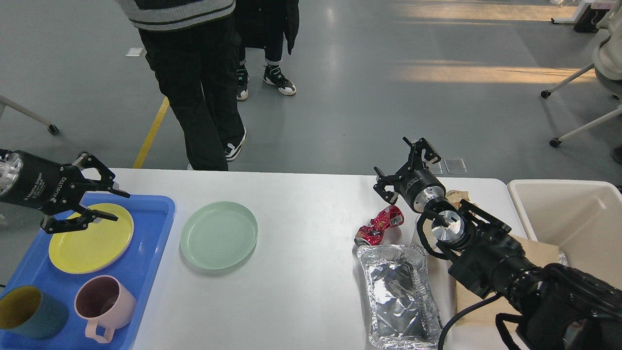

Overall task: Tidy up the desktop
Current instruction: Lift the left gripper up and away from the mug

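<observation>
Nearest the camera, bottom left: blue tray [155, 233] already holds teal cup [30, 311], pink mug [104, 306], yellow plate [92, 243]. Bottom right: foil container [396, 296] still out, brown paper [491, 291] under the right arm. Mid-frame: green plate [218, 234] and crushed red can [380, 225] loose on the white tabletop [301, 204]. Roughly half done, by my read. Left gripper [109, 204] apart, empty, over the yellow plate; right gripper [406, 165] apart, empty. Cream bin [573, 214] at right. Behind: grey floor, two people standing, chair legs.
</observation>
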Robot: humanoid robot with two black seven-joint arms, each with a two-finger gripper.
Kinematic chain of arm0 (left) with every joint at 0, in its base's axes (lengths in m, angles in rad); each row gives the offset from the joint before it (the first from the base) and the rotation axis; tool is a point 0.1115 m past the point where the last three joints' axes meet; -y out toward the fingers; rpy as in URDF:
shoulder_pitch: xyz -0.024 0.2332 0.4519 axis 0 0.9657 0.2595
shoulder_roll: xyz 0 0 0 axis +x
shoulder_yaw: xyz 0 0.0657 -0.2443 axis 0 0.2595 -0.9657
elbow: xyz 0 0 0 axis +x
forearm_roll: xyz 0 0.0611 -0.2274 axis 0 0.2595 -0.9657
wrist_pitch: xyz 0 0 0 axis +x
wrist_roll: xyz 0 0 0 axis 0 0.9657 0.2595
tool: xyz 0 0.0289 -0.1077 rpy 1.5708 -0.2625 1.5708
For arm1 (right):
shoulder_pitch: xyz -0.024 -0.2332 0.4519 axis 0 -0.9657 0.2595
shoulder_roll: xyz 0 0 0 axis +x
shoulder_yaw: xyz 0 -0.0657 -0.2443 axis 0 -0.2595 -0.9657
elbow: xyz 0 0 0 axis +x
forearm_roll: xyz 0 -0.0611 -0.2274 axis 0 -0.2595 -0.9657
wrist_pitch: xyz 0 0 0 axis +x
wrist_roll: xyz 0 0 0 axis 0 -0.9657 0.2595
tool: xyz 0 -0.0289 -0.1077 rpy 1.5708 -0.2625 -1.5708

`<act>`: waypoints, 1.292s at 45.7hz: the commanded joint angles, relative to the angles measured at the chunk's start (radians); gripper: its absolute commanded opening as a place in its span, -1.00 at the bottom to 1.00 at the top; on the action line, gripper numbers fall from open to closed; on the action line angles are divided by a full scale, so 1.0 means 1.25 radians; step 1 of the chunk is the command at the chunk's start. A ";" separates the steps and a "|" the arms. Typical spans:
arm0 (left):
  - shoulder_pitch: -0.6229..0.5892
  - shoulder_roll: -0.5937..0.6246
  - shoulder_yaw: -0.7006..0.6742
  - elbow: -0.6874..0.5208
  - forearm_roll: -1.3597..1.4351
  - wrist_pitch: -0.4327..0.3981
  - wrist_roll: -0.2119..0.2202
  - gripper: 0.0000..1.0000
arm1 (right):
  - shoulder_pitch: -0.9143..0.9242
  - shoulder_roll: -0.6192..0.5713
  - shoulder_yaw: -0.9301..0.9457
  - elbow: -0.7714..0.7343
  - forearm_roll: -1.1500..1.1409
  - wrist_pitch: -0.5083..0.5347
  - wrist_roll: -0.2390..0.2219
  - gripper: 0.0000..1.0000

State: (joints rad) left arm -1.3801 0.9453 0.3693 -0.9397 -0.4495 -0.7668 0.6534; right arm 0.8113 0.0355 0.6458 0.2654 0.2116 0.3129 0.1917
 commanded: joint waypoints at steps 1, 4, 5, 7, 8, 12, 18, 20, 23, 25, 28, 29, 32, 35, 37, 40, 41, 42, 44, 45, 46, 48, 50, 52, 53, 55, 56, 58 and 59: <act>0.000 -0.002 -0.013 0.006 0.000 0.008 -0.002 0.15 | 0.000 0.000 0.000 0.000 0.000 0.000 0.000 1.00; 0.000 -0.005 -0.019 0.011 0.000 0.026 -0.004 0.26 | 0.000 0.001 0.000 0.000 0.000 0.000 0.000 1.00; 0.000 -0.006 -0.021 0.015 0.000 0.032 -0.004 0.29 | -0.001 0.000 0.000 0.000 0.000 0.000 0.000 1.00; 0.000 -0.008 -0.022 0.022 0.000 0.044 -0.005 0.42 | 0.000 0.000 0.000 0.000 0.000 0.000 0.000 1.00; 0.000 -0.009 -0.022 0.025 0.000 0.049 -0.006 0.51 | 0.000 0.000 0.000 0.000 0.000 0.000 0.000 1.00; 0.000 -0.009 -0.023 0.033 0.000 0.061 -0.006 0.66 | 0.000 0.001 0.000 0.000 0.000 0.000 0.000 1.00; -0.002 -0.010 -0.024 0.034 -0.001 0.061 -0.009 0.74 | 0.000 0.001 0.000 0.000 0.000 0.000 0.000 1.00; -0.002 -0.011 -0.030 0.034 -0.001 0.061 -0.009 0.74 | 0.000 0.001 0.000 0.000 0.000 0.000 0.000 1.00; 0.001 -0.017 -0.040 0.034 0.000 0.061 -0.009 0.74 | 0.000 0.001 0.000 0.000 0.000 0.000 0.000 1.00; 0.001 -0.029 -0.044 0.034 -0.001 0.061 -0.009 0.74 | 0.000 0.000 0.000 0.000 -0.001 0.000 0.000 1.00; 0.000 -0.044 -0.044 0.034 -0.001 0.061 -0.009 0.75 | 0.000 0.000 0.000 0.000 0.000 0.000 0.000 1.00; 0.000 -0.052 -0.044 0.034 -0.001 0.061 -0.009 0.75 | 0.000 0.000 0.000 0.000 0.000 0.000 0.000 1.00; -0.002 -0.069 -0.045 0.034 -0.001 0.061 -0.009 0.75 | 0.000 0.000 0.000 0.000 -0.001 0.000 0.000 1.00; -0.002 -0.078 -0.049 0.034 -0.002 0.061 -0.009 0.76 | 0.000 0.000 0.000 0.000 0.000 0.000 0.000 1.00; 0.000 -0.081 -0.055 0.034 -0.002 0.062 -0.009 0.76 | 0.000 0.000 0.000 0.000 0.000 0.000 0.000 1.00; 0.005 -0.083 -0.060 0.034 -0.002 0.065 -0.009 0.76 | 0.000 0.001 0.000 0.000 0.000 0.000 0.000 1.00; 0.007 -0.084 -0.060 0.034 -0.004 0.065 -0.009 0.76 | 0.000 0.001 0.000 0.000 0.000 0.000 0.000 1.00; 0.008 -0.085 -0.061 0.034 -0.004 0.065 -0.009 0.76 | 0.000 0.000 0.000 0.000 0.000 0.000 0.000 1.00; 0.009 -0.096 -0.061 0.034 -0.005 0.065 -0.009 0.76 | 0.000 0.000 0.000 0.000 0.000 0.000 0.000 1.00; 0.011 -0.105 -0.061 0.034 -0.005 0.065 -0.010 0.76 | 0.000 0.001 0.000 0.000 0.000 0.000 0.000 1.00; 0.012 -0.113 -0.061 0.034 -0.006 0.066 -0.009 0.76 | 0.000 0.001 0.000 0.000 0.000 0.000 0.000 1.00; 0.013 -0.129 -0.061 0.034 -0.007 0.067 -0.010 0.76 | 0.000 0.000 0.000 0.000 0.000 0.000 0.000 1.00; 0.014 -0.140 -0.061 0.034 -0.009 0.073 -0.010 0.76 | 0.000 0.000 0.000 0.000 0.000 0.000 0.000 1.00; 0.016 -0.148 -0.061 0.035 -0.009 0.082 -0.010 0.76 | 0.000 0.000 0.000 0.000 0.000 0.000 0.000 1.00; 0.017 -0.149 -0.061 0.034 -0.009 0.086 -0.010 0.76 | 0.000 0.001 0.000 0.000 0.000 0.000 0.000 1.00; 0.022 -0.159 -0.061 0.035 -0.011 0.093 -0.010 0.76 | 0.000 0.001 0.000 0.000 0.000 0.000 0.000 1.00; 0.024 -0.165 -0.061 0.034 -0.012 0.099 -0.010 0.76 | 0.000 0.000 0.000 0.000 0.000 0.000 0.000 1.00; 0.027 -0.177 -0.061 0.035 -0.012 0.109 -0.010 0.76 | 0.000 0.000 0.000 0.000 0.000 0.000 0.000 1.00; 0.028 -0.183 -0.061 0.035 -0.013 0.114 -0.010 0.76 | 0.000 0.001 0.000 0.000 0.000 0.000 0.000 1.00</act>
State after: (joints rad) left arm -1.3544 0.7504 0.2926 -0.8969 -0.4627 -0.6525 0.6412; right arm 0.8114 0.0358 0.6458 0.2654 0.2115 0.3129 0.1917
